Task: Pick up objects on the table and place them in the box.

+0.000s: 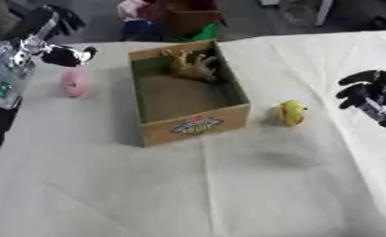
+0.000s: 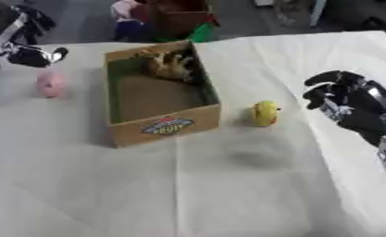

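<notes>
Sitting upright on the white cloth just right of the box, the yellow toy is the nearest thing not yet boxed; a tan animal figure already lies in the box's far end. Right hand hangs to the toy's right, apart from it, fingers open and holding nothing. Judgement: the fingers should stay spread while closing in from the right, taking the toy round its middle so it does not tip toward the cardboard wall, then lift over the rim. Pink toy lies on the cloth left of the box, near the left hand, whose fingers appear open, nothing in them. Path between right hand and yellow toy looks unobstructed.
</notes>
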Robot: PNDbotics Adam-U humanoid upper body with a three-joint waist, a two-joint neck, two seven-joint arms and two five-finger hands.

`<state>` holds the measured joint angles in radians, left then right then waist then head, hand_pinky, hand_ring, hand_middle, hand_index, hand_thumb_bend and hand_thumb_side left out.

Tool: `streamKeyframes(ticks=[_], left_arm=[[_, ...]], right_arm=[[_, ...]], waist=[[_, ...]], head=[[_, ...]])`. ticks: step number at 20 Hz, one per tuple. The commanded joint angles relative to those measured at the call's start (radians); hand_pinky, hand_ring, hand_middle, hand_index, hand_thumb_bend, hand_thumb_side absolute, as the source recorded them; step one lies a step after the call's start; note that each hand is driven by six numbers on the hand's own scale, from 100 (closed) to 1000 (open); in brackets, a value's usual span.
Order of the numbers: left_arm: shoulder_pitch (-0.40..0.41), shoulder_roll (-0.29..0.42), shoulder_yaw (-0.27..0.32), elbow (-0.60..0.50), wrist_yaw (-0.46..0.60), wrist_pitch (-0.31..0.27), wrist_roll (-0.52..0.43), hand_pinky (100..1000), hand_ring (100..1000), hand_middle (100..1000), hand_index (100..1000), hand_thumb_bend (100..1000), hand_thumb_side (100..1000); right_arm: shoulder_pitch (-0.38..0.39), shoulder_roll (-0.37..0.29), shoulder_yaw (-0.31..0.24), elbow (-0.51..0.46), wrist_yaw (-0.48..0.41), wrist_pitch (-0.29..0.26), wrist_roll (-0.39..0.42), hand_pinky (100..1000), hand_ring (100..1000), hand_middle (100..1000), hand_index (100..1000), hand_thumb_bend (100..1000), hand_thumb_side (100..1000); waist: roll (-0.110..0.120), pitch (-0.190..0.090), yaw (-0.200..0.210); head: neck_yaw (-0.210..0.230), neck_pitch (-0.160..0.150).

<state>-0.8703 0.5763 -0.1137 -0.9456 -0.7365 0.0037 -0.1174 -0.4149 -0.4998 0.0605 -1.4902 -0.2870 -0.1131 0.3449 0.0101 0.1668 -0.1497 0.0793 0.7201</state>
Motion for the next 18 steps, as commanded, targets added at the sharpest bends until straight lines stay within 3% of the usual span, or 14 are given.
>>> streamKeyframes(ticks=[1, 10, 18], left_arm=[[-0.028, 0.013, 0.022, 0.057, -0.044, -0.001, 0.016, 698, 633, 626, 740, 400, 200], [-0.031, 0.002, 0.042, 0.138, -0.110, 0.004, 0.042, 689, 600, 593, 737, 408, 201], [-0.022, 0.003, 0.037, 0.192, -0.227, 0.050, -0.064, 683, 575, 564, 709, 377, 199]], right_arm=[[-0.012, -0.030, -0.012, -0.006, 0.002, -0.005, 0.004, 586, 664, 688, 708, 292, 309], [-0.011, -0.028, -0.013, -0.003, 0.003, -0.005, 0.006, 587, 664, 688, 709, 283, 311], [-0.009, -0.025, -0.015, 0.000, 0.004, -0.006, 0.008, 588, 664, 689, 709, 276, 312]], waist=[[-0.002, -0.017, -0.002], [0.000, -0.016, -0.003], [-0.003, -0.014, -0.001]], head=[[-0.001, -0.005], [-0.001, -0.004], [0.001, -0.003]])
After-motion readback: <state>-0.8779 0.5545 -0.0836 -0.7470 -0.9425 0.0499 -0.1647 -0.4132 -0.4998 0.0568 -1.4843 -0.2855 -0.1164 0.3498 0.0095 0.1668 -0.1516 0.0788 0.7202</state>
